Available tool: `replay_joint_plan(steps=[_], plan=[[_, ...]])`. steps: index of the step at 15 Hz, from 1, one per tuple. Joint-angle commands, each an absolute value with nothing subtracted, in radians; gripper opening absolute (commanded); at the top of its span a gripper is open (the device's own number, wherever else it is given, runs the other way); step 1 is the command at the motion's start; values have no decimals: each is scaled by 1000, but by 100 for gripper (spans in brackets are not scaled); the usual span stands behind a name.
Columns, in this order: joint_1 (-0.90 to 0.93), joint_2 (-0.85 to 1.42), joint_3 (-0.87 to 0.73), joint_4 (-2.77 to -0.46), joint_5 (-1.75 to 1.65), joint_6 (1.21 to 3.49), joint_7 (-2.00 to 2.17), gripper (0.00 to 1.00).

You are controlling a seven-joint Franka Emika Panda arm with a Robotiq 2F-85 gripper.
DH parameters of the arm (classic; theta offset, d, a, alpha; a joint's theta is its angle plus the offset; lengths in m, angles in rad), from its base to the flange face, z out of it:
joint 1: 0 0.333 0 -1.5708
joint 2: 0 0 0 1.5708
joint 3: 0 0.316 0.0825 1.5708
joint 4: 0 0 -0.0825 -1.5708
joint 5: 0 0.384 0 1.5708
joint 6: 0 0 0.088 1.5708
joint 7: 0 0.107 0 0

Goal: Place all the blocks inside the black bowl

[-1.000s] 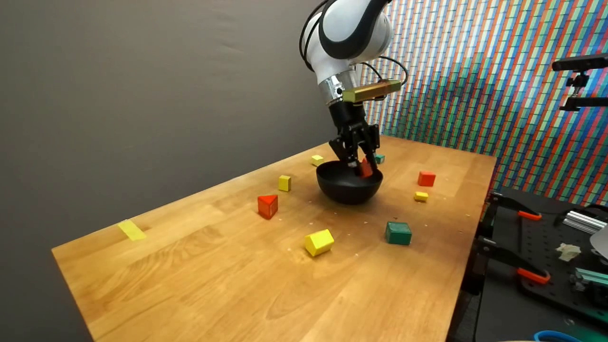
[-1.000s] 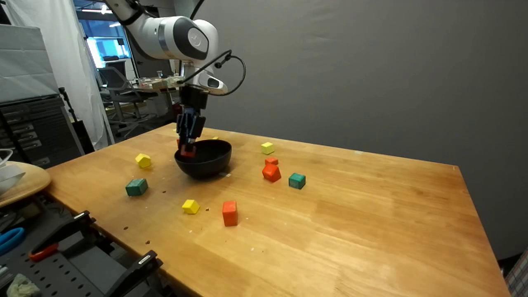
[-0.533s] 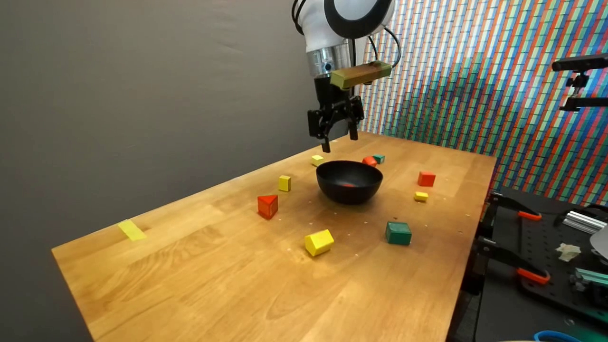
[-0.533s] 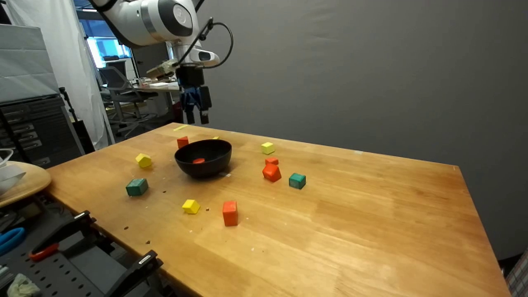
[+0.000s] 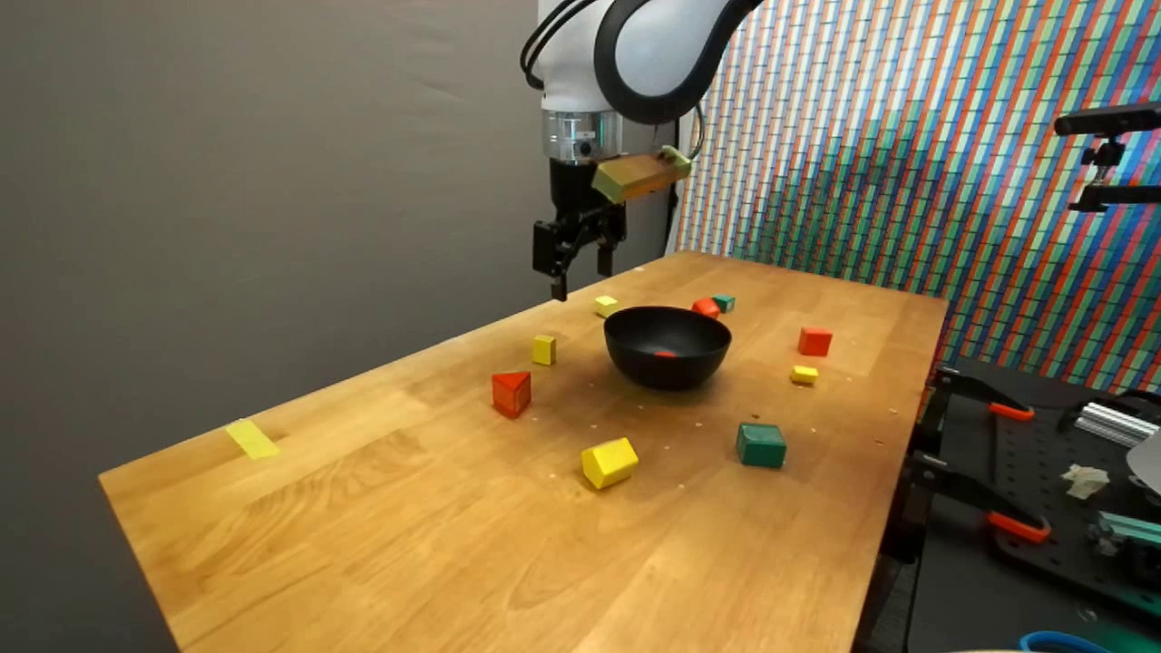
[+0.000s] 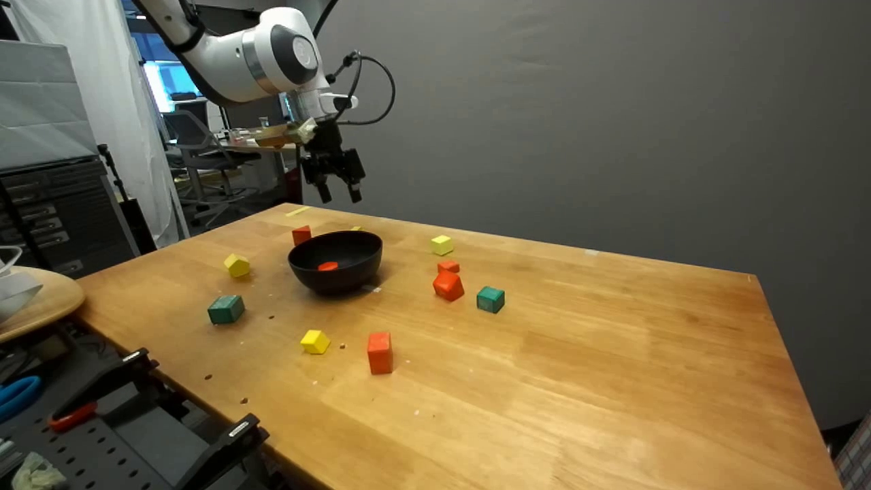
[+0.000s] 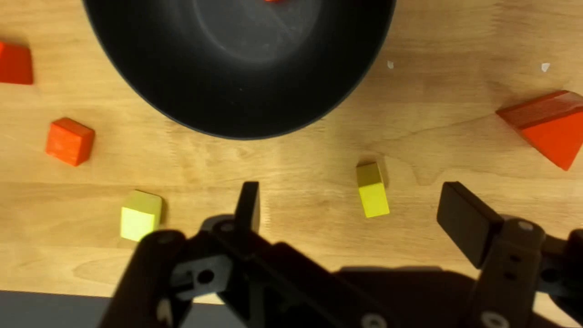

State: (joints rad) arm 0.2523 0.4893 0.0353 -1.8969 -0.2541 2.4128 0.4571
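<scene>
Your gripper is spread wide, small yellow block on the wooden tabletop showing in its gap. Black bowl runs off the top of your wrist view, red sliver inside; down the left you get a cropped red block, orange block and pale yellow block, with a red triangular block at the right edge.

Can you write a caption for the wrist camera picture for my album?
The open gripper frames a small yellow block near the black bowl.
</scene>
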Motion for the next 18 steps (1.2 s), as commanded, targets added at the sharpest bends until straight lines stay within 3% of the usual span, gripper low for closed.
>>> replay_joint_plan(steps=[1, 5, 16, 17, 18], plan=[[264, 513, 21, -1877, -232, 2421, 429, 100], [205, 508, 84, -1898, -218, 2446, 129, 100], [375, 743, -70, -1683, -337, 2399, 443, 100], [381, 773, -80, -1652, -334, 2388, 449, 92], [387, 798, -90, -1626, -332, 2382, 456, 74]])
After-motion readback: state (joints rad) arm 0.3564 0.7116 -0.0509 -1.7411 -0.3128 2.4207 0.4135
